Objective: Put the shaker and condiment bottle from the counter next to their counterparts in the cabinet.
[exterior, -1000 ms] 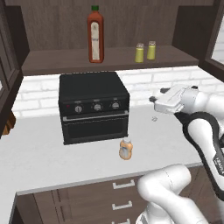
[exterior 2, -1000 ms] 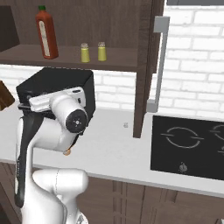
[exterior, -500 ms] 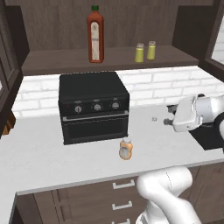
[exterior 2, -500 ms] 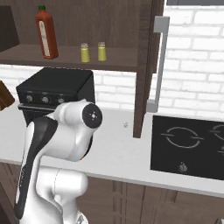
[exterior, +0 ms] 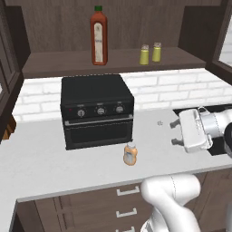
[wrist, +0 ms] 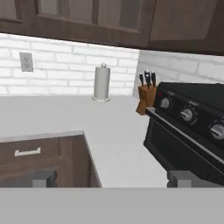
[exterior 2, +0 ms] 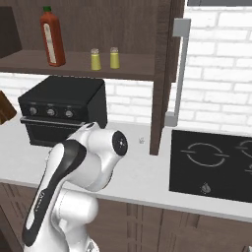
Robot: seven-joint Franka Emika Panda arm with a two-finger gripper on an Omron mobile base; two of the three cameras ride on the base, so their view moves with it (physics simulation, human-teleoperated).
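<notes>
Looking over a white worktop [exterior: 41, 167] with brown drawers below, white brick wall behind, and a dark wood cabinet [exterior: 113, 61] up top. The peach condiment bottle [exterior: 130, 154] stands on the worktop just in front of the black toaster oven [exterior: 97, 111]. Up on the cabinet shelf there's the tall red sauce bottle [exterior: 99, 36] and two yellow-green shakers [exterior: 150, 53] side by side, well apart from it. The pincer [exterior: 176, 133] hangs over the worktop right of the oven, spread wide, nothing in it. A stovetop [exterior 2: 211, 165] sits off right, partly cut off. The hand view catches a knife block [wrist: 146, 94] and paper towel roll [wrist: 102, 83].
</notes>
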